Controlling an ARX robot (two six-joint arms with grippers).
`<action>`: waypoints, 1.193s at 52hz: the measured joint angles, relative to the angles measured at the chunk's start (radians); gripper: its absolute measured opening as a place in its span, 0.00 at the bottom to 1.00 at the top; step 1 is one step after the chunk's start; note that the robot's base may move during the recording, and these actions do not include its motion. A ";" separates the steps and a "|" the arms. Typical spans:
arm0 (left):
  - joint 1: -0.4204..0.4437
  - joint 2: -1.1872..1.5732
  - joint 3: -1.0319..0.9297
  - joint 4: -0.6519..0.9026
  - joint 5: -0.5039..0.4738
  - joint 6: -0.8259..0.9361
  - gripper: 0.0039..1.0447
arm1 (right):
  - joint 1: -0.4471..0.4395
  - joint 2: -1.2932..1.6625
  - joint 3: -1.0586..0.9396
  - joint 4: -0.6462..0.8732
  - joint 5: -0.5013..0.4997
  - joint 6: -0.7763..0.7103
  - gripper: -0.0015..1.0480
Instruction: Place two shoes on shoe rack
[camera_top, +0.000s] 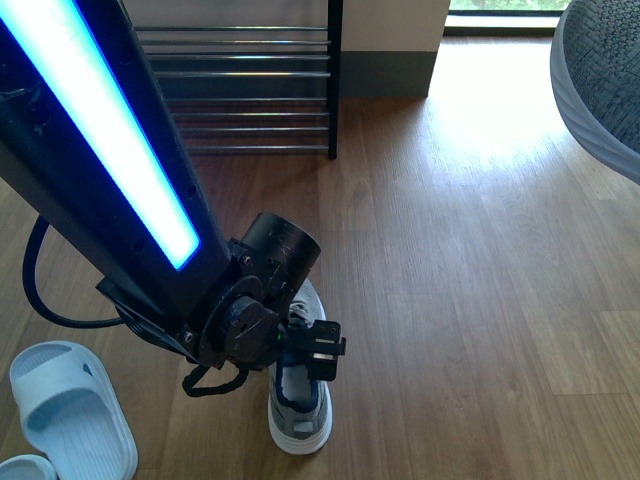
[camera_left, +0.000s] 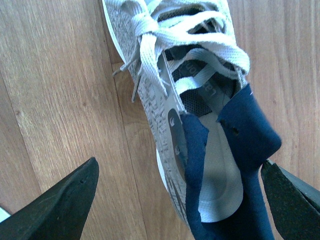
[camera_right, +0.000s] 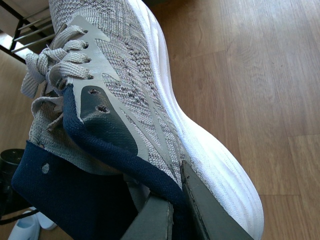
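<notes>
One grey knit shoe (camera_top: 300, 415) with a white sole lies on the wood floor, heel toward me. My left gripper (camera_top: 312, 352) hangs just above its heel. In the left wrist view this shoe (camera_left: 190, 75) shows its laces and navy lining, and the left gripper (camera_left: 180, 165) is open, one dark finger (camera_left: 60, 205) on each side of the heel without touching it. My right gripper (camera_right: 177, 200) is shut on the navy collar of the other shoe (camera_right: 150, 100), held tilted above the floor. That shoe's toe (camera_top: 600, 80) shows at the front view's upper right. The shoe rack (camera_top: 240, 75) stands at the back.
White slippers (camera_top: 70, 410) lie on the floor left of the left arm; one slipper (camera_right: 25, 227) also shows in the right wrist view. The left arm's lit blue strip (camera_top: 120, 140) crosses in front of the rack. Bare wood floor (camera_top: 470, 300) spreads to the right.
</notes>
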 joint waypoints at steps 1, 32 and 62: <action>0.000 0.000 -0.006 0.000 0.001 -0.001 0.91 | 0.000 0.000 0.000 0.000 0.000 0.000 0.01; 0.007 0.055 -0.001 -0.053 -0.027 -0.003 0.91 | 0.000 0.000 0.000 0.000 0.000 0.000 0.01; 0.011 0.198 0.212 -0.163 -0.045 0.005 0.66 | 0.000 0.000 0.000 0.000 0.000 0.000 0.01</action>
